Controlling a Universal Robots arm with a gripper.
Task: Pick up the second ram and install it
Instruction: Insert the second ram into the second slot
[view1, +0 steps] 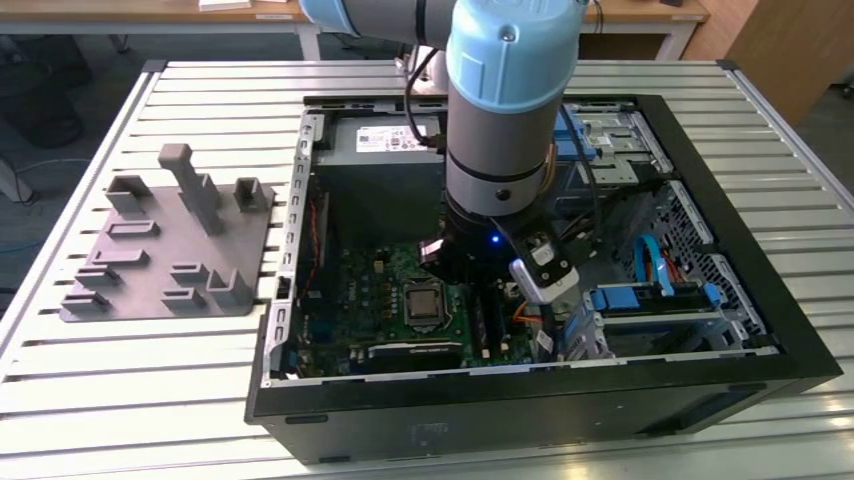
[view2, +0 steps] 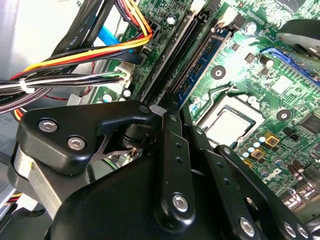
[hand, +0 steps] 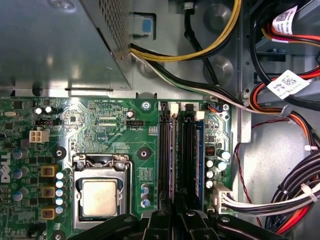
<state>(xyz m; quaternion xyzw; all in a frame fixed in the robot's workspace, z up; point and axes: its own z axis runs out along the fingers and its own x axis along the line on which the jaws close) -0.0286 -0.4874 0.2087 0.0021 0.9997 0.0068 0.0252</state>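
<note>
An open computer case (view1: 747, 330) is laid on a slatted bench (view1: 80, 380). A grey fixture plate (view1: 147, 262) is set beside it, toward the exterior view's left. A bare processor (hand: 100, 198) is seen on the green motherboard (hand: 110, 125).

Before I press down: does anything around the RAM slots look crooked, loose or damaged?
Nothing stands out. The gripper sits over the RAM slots beside the CPU. The slots run straight and parallel, and the cables lie off to the side, clear of them. The RAM stick's seating can't be judged.

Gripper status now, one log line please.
gripper low over memory slots | inside open PC case | second ram held in gripper, seating unconfirmed | fixture plate on table, untouched
</note>
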